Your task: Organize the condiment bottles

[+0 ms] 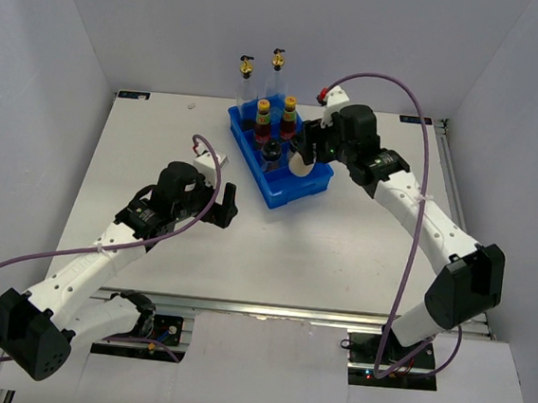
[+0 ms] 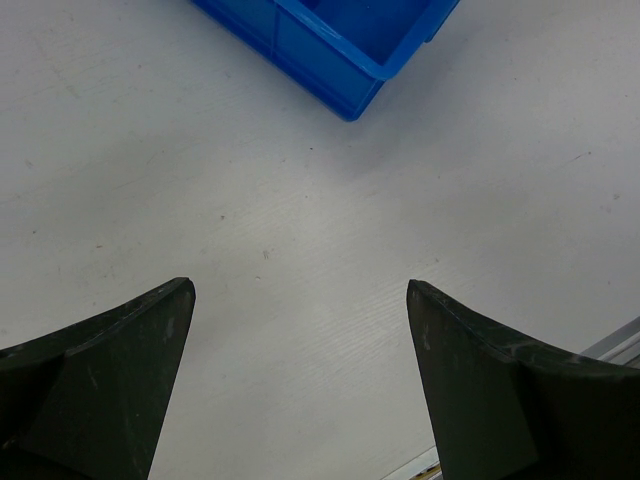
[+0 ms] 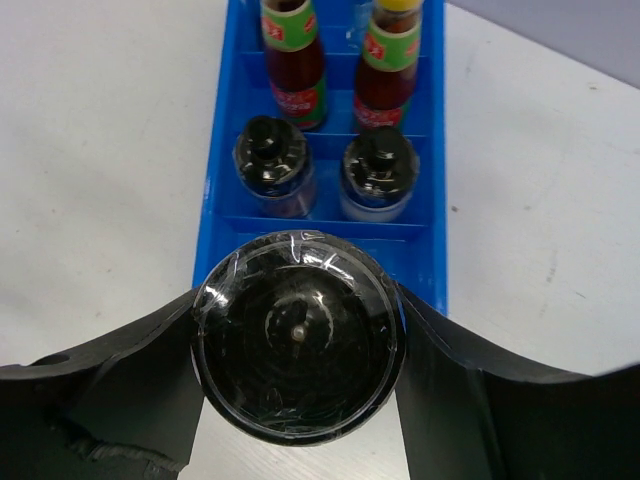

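The blue tray [image 1: 254, 157] holds two tall clear bottles [image 1: 245, 87] with gold-black spouts at its far end. Two dark red sauce bottles [image 3: 295, 70] stand in the next compartment, and two squat black-capped jars [image 3: 270, 165] in the one in front of them. My right gripper [image 3: 298, 300] is shut on a third round jar [image 3: 298, 345] with a black face and clear rim. It holds this jar over the tray's near compartment, as the top view shows [image 1: 301, 164]. My left gripper [image 2: 300, 300] is open and empty over bare table, near the tray's corner [image 2: 345, 70].
White walls close in the table on the left, the back and the right. A metal rail runs along the near edge [image 1: 287, 310]. Purple cables loop over both arms [image 1: 419, 130]. My left gripper [image 1: 226, 205] sits left of and nearer than the tray.
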Controlling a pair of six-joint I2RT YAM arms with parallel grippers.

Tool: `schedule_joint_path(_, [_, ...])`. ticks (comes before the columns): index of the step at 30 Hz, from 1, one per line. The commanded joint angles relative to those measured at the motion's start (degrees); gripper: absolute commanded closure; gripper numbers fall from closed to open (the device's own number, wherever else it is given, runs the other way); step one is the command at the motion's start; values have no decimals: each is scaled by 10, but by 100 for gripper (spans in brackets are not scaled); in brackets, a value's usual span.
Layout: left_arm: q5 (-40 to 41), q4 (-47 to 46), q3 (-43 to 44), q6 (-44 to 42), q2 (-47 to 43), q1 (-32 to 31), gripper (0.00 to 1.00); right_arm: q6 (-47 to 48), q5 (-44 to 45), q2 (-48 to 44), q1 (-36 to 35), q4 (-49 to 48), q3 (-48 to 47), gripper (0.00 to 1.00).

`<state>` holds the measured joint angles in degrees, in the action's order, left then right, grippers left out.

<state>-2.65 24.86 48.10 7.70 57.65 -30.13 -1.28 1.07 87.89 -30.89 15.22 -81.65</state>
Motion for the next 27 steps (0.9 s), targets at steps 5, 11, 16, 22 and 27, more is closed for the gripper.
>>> schedule_joint_path(5, [8,-5,-3,-2,-6,-1,2,5,-26,62,-12,-104,-38,92])
schedule_joint_path(11, [-3,-10,-5,-1,-12,0,2,50,27,94,-15,-145,-4,92])
schedule_joint_path(16, [-3,-9,-3,-2,-8,0,2,38,16,100,-15,-178,24,92])
schedule_joint_path(22, [-3,-9,-3,-2,-7,-1,2,32,20,117,-18,-184,40,92])
schedule_joint_path(27, [-3,-8,-3,-2,-5,0,2,42,37,141,-26,-165,26,86])
